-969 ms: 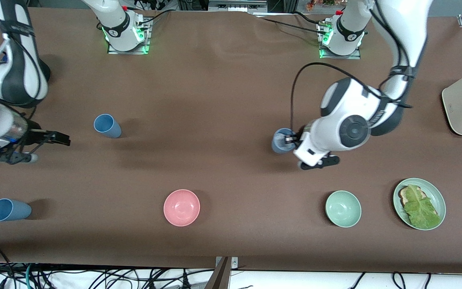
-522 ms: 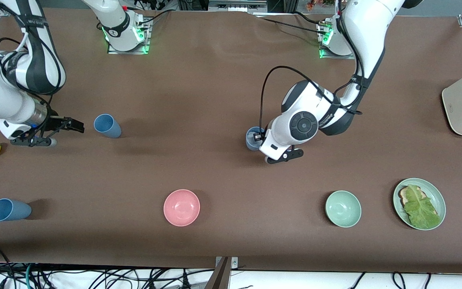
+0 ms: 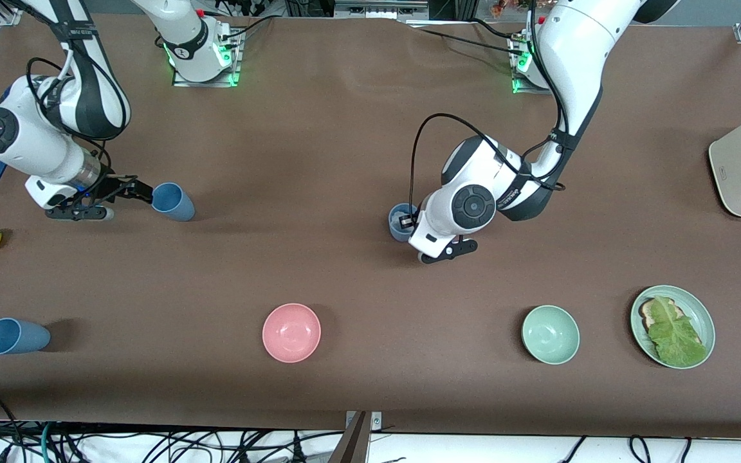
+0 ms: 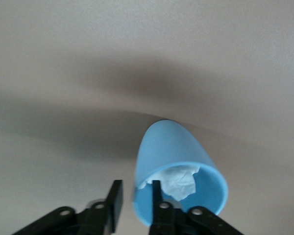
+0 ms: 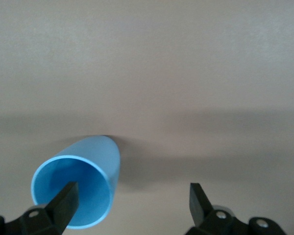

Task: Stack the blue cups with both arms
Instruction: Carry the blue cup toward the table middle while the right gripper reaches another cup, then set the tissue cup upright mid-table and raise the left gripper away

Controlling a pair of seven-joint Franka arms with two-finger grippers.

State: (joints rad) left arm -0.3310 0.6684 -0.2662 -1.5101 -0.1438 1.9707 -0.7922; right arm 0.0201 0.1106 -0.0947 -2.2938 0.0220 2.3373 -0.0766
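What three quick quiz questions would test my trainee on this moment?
1. True or false: the left gripper is opening around the rim of a blue cup, one finger inside and one outside.
2. What is inside that cup? A water, B crumpled white paper, C nothing.
3. How many other blue cups are on the table?

Key: 1 true. 2 B. 3 two: the cup beside the right gripper, with the right gripper open, and the lone cup nearest the front camera.

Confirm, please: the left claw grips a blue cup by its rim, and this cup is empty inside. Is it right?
Not quite. The left claw has let go of the blue cup's rim and is opening around it, and the cup is not empty: the left wrist view shows crumpled white paper inside it.
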